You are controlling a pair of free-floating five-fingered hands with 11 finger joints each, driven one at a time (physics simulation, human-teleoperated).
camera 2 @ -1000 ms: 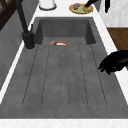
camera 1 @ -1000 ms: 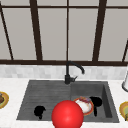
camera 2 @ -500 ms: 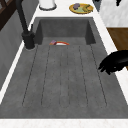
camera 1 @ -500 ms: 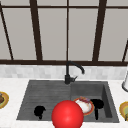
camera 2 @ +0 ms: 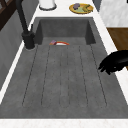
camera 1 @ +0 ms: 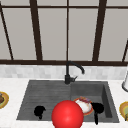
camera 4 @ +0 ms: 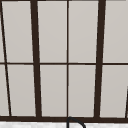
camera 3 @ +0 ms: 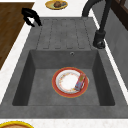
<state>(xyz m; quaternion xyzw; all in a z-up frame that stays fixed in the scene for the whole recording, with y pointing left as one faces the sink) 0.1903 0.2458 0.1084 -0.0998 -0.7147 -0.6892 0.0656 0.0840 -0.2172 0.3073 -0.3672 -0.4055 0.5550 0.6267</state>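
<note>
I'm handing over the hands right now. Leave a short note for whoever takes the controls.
Left hand: relaxed and empty, in the air over the front edge of the draining board.
Right hand: in the air, away from the basin and the plate.
Plate: flat on the basin floor, with a small packet on its rim.
Red ball: between the hands, at the sink's front.

A: Fixtures? Black faucet [camera 1: 71,71] stands at the back rim of the grey sink [camera 1: 45,92], window [camera 4: 67,60] behind it.

B: On the white desk [camera 3: 75,5]: yellow plate with food [camera 2: 80,7] at the basin end, just beside a white container [camera 2: 47,3]. Another yellow plate [camera 3: 56,4] beyond the drainboard [camera 2: 65,77]. Wooden floor [camera 3: 11,27] below.
</note>
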